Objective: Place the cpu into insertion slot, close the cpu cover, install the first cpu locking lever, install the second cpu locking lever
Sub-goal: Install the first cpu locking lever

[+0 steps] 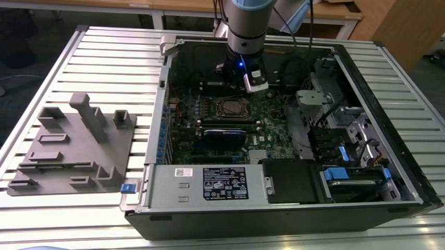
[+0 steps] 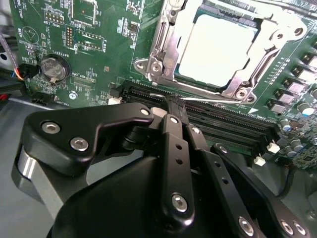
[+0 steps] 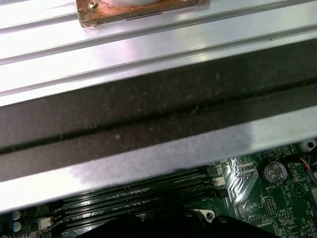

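The cpu [image 2: 218, 47] lies flat in the insertion slot [image 1: 230, 108] on the green motherboard [image 2: 99, 44]. Its dull silver top shows through the cut-out of the cpu cover [image 2: 167, 47], which lies down over it. A thin silver locking lever [image 2: 218, 101] runs along the socket's edge, beside the black memory slots [image 2: 228, 129]. My gripper [image 2: 173, 105] is shut, and its black fingertips rest right at this lever. In the exterior view the gripper [image 1: 249, 83] hangs inside the open computer case, just behind the socket.
The case walls [image 3: 148, 109] surround the board. A power supply [image 1: 208, 182] and drive bays [image 1: 347, 172] fill the front. A coin battery [image 2: 53, 68] sits on the board. A grey fixture block [image 1: 76, 146] stands on the slatted table at the exterior view's left.
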{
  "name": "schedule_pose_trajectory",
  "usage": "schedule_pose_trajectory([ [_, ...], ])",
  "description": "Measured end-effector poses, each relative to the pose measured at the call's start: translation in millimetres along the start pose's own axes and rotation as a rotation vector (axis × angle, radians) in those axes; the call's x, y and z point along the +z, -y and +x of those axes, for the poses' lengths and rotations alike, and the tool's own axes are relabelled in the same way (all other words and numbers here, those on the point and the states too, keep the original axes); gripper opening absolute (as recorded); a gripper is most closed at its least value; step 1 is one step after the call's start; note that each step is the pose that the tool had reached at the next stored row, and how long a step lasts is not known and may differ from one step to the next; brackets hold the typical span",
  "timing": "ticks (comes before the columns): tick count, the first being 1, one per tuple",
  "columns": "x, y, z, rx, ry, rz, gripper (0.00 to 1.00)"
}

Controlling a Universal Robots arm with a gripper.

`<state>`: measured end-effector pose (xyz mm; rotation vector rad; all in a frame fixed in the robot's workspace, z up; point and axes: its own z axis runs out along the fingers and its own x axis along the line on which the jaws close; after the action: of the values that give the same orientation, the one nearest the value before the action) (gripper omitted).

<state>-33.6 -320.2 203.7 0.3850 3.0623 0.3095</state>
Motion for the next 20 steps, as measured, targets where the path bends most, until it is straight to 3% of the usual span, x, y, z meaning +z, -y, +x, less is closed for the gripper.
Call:
schedule_pose_trajectory([
  [4,1.2,0.2,0.0,-0.001,0.005,0.018,0.11],
  [16,2.5,-5.5,1.5,0.002,0.0109,0.0381,0.11],
  [20,2.8,-7.3,2.0,0.001,0.0153,0.0554,0.11],
])
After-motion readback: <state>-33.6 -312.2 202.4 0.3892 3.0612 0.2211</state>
